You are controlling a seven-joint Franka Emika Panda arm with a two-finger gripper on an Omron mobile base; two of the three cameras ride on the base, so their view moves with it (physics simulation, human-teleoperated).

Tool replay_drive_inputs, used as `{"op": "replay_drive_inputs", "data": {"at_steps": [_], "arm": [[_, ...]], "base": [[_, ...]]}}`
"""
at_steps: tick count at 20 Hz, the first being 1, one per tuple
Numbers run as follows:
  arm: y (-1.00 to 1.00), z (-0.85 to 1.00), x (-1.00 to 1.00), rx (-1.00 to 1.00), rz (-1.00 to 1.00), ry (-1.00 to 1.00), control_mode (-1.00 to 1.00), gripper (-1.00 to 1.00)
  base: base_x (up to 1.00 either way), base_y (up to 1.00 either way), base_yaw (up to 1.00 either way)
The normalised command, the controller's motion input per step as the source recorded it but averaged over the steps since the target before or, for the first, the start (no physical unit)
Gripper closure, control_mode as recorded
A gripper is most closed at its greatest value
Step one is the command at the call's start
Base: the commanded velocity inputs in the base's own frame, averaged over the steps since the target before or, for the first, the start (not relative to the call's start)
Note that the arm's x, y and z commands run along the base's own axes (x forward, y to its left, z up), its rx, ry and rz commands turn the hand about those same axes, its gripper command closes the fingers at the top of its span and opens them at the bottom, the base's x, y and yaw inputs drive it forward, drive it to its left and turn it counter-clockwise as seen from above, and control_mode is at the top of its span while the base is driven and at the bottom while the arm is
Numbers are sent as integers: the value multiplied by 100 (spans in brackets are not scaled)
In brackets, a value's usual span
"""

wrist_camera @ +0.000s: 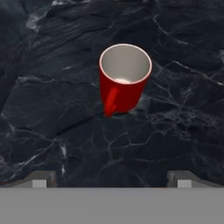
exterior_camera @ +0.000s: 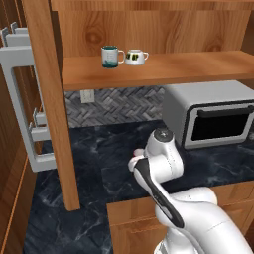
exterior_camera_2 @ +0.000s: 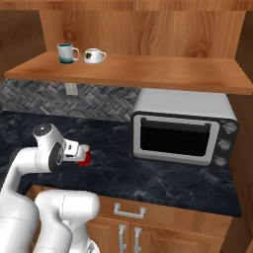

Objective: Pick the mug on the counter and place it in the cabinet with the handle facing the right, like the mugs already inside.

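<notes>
The red mug (wrist_camera: 124,78) stands upright on the dark marbled counter (wrist_camera: 52,113), its pale inside showing and its handle turned toward the lower left of the hand view. My gripper (wrist_camera: 111,179) hovers above it, open, with one of its fingertips (wrist_camera: 41,180) far from the other and nothing between them. In the right base view the hand (exterior_camera_2: 73,150) hides part of the mug (exterior_camera_2: 85,158). On the cabinet shelf (exterior_camera: 168,67) stand the teal-and-white mug (exterior_camera: 111,56) and the squat white mug (exterior_camera: 135,57), handles to the right.
A silver toaster oven (exterior_camera: 213,116) sits on the counter to the right, under the shelf. The cabinet's thick post (exterior_camera: 49,99) rises at the left, with grey door handles (exterior_camera: 17,99) beyond it. Drawer fronts (exterior_camera_2: 128,212) lie below the counter edge.
</notes>
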Motion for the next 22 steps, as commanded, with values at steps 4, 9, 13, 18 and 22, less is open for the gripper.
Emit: {"op": "replay_drive_inputs", "data": {"at_steps": [4, 9, 13, 18, 22], "arm": [[0, -21, 24, 0, 0, 0, -100, -100], [0, -25, 27, 0, 0, 0, -100, -100], [0, -32, 29, 0, 0, 0, -100, -100], [0, -35, 22, 0, 0, 0, -100, -100], [0, -31, 16, 0, 0, 0, -100, -100]], "base": [[0, 0, 0], [0, 0, 0], [0, 0, 0], [0, 0, 0], [0, 0, 0]]}}
